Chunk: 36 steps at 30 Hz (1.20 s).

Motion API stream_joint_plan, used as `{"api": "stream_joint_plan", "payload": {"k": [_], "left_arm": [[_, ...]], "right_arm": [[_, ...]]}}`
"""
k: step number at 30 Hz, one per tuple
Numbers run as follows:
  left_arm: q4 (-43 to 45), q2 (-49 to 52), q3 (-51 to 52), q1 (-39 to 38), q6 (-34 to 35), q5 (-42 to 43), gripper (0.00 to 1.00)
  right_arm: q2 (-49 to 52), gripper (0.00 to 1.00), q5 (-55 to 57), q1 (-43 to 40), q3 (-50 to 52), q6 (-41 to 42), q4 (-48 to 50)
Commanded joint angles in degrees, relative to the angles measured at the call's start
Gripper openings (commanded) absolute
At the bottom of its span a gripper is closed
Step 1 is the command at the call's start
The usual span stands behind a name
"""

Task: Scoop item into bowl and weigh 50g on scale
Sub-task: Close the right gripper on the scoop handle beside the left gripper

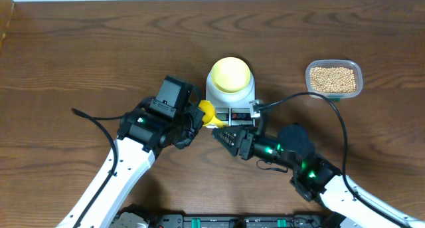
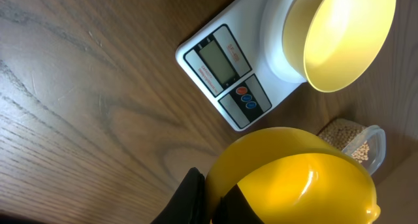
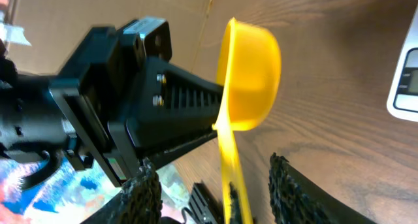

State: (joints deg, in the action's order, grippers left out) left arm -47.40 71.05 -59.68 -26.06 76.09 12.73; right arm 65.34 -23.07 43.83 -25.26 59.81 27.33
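brown wood-grain counter (image 1: 80,48) fills the overhead view, and all the action sits dead centre. the white scale (image 1: 230,103) lies in the middle of the frame, display and buttons facing the lower edge, with the pale yellow bowl (image 1: 230,74) sitting right on its platform. over in the upper right, well apart from the scale, the clear tub (image 1: 360,82) holds the tan beans (image 1: 332,78).

now the arms. coming up from the lower left, the left end effector (image 1: 198,115) is clamped tight on the bright yellow scoop (image 1: 209,114), which hangs just beside the scale's lower left corner. from its own wrist view the scoop's cup fills the bottom of the frame, with scale, bowl and tub beyond it.

from the lower right, the right end effector (image 1: 219,133) points at the scoop. its wrist view tells it best: the scoop's handle runs down between the two ribbed fingers (image 3: 147,198), jaws parted, a gap showing on each side, so no grip there. the scale's edge peeks in at the right of that frame.
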Motion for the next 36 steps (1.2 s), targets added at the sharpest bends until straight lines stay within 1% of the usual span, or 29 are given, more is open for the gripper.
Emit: {"api": "stream_joint_plan", "payload": {"k": [1,5,11,14,21,23,26,32,36], "left_arm": [[-0.5,0.2,0.4,-0.2,0.7,0.3,0.07],[-2.1,0.2,0.4,-0.2,0.7,0.3,0.07],[-4.2,0.2,0.4,-0.2,0.7,0.3,0.07],[-4.2,0.2,0.4,-0.2,0.7,0.3,0.07],[-4.2,0.2,0.4,-0.2,0.7,0.3,0.07],[-4.2,0.2,0.4,-0.2,0.7,0.3,0.07],[-4.2,0.2,0.4,-0.2,0.7,0.3,0.07],[-4.2,0.2,0.4,-0.2,0.5,0.3,0.07],[-4.2,0.2,0.4,-0.2,-2.0,0.3,0.07]], "right_arm": [[0.3,0.49,4.1,1.6,-1.3,-0.7,0.4],[0.3,0.45,5.4,1.6,-1.3,-0.4,0.4],[0.3,0.45,6.4,1.6,-1.3,0.0,0.8],[0.3,0.43,5.9,1.6,-1.3,1.1,0.7],[0.3,0.33,4.0,1.6,-1.3,2.9,0.7],[0.3,0.27,4.0,1.6,-1.3,2.9,0.7],[0.3,0.22,3.7,1.6,-1.3,2.9,0.7],[0.3,0.21,3.6,1.6,-1.3,2.9,0.7],[0.3,0.2,3.4,1.6,-1.3,2.9,0.7]]}}
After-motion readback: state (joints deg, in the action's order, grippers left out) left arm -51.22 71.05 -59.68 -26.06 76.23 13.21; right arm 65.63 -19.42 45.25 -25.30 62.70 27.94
